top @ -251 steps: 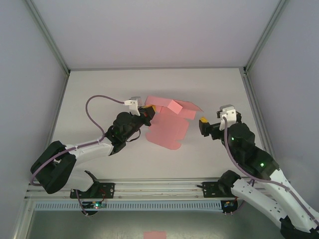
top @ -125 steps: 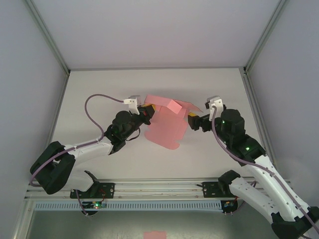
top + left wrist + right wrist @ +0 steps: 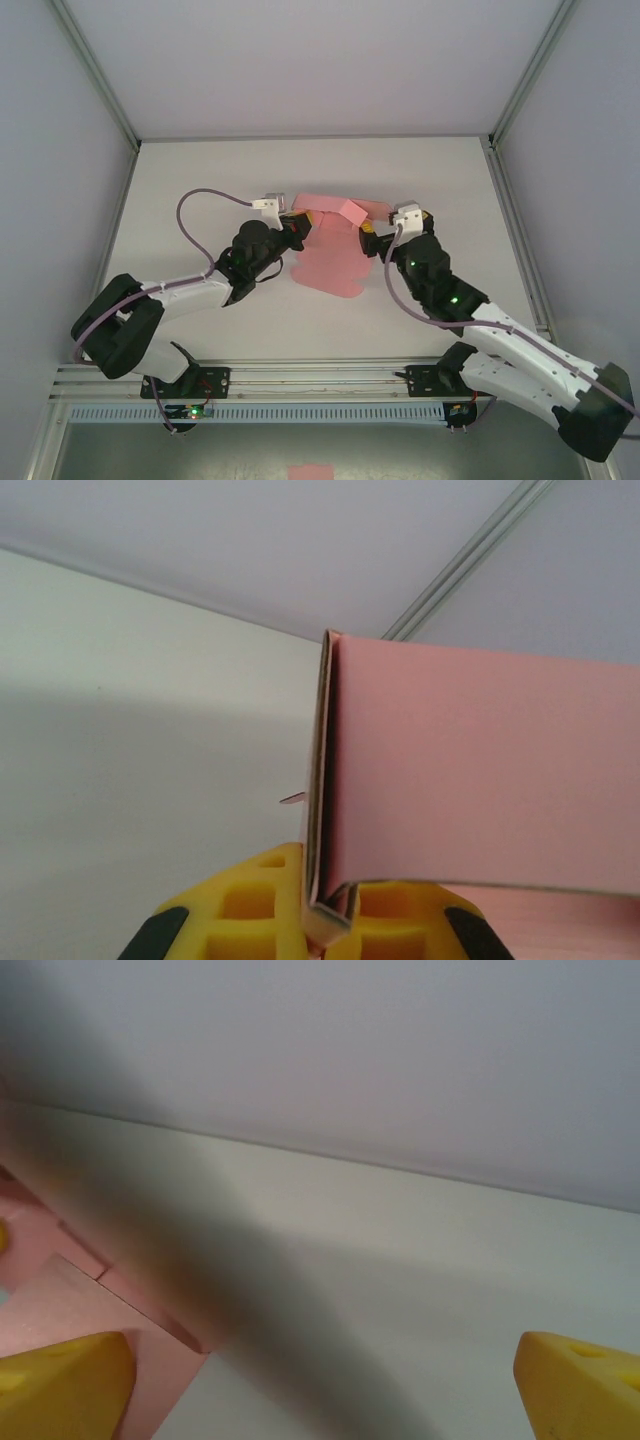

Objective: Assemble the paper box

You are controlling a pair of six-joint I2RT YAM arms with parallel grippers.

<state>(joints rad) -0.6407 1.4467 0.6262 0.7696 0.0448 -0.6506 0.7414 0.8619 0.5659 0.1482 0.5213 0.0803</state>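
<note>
The partly folded paper box is located at centre frame, its left edge clamped in the closed left gripper. The right gripper, spread wide and empty, has been advanced to the box's right side; folding there is expected next.

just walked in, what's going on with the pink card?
Both arms are at the paper box, a partly folded pink card sheet in the middle of the table. The left gripper is shut on a folded edge at the sheet's left side, where a panel stands up. The right gripper is wide open at the sheet's right side, one finger over a flap, gripping nothing.
</note>
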